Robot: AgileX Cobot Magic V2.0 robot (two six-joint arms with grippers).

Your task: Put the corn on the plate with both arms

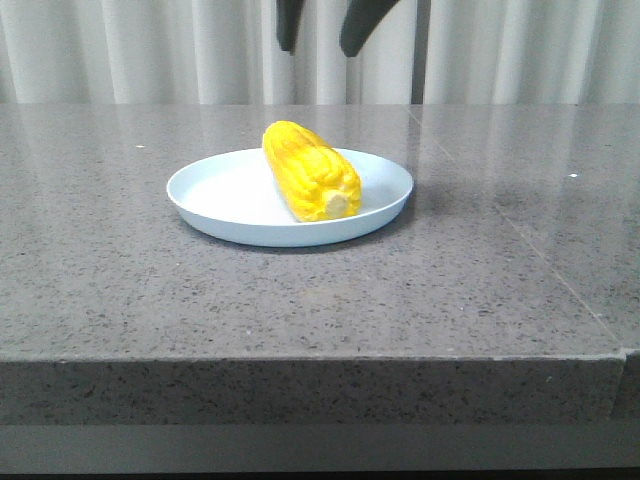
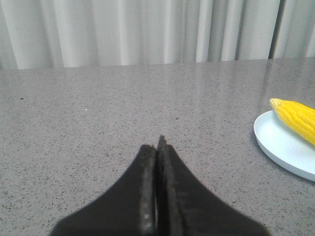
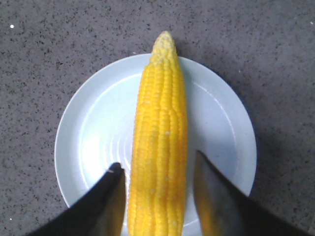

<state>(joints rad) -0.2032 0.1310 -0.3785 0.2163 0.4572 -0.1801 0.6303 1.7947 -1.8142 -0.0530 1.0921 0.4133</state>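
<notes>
The corn [image 1: 310, 171] lies on the plate [image 1: 220, 190], lengthwise across its middle, stub end toward the counter's near edge and tapered tip at the plate's far rim. It rests free; nothing touches it in any view.

The right pincer [image 3: 157, 191] hangs above the plate, fingers spread to either side of the cob with a clear gap on both flanks, so it is open and holds nothing. In the front view its two dark fingers [image 1: 288, 25] show above the plate at the frame's upper edge. The left pincer [image 2: 156, 162] is to the side of the plate, over bare counter, fingers pressed together and empty.

Judged risk: the cob is round and the plate's rim is low, so a finger brushing it during withdrawal could roll it toward the rim or off. A sideways move by the right arm would cause this; a straight lift avoids it.

The counter [image 1: 120, 290] is grey speckled stone, polished, with a faint seam right of the plate. Pale pleated curtains [image 1: 120, 50] hang behind it.
</notes>
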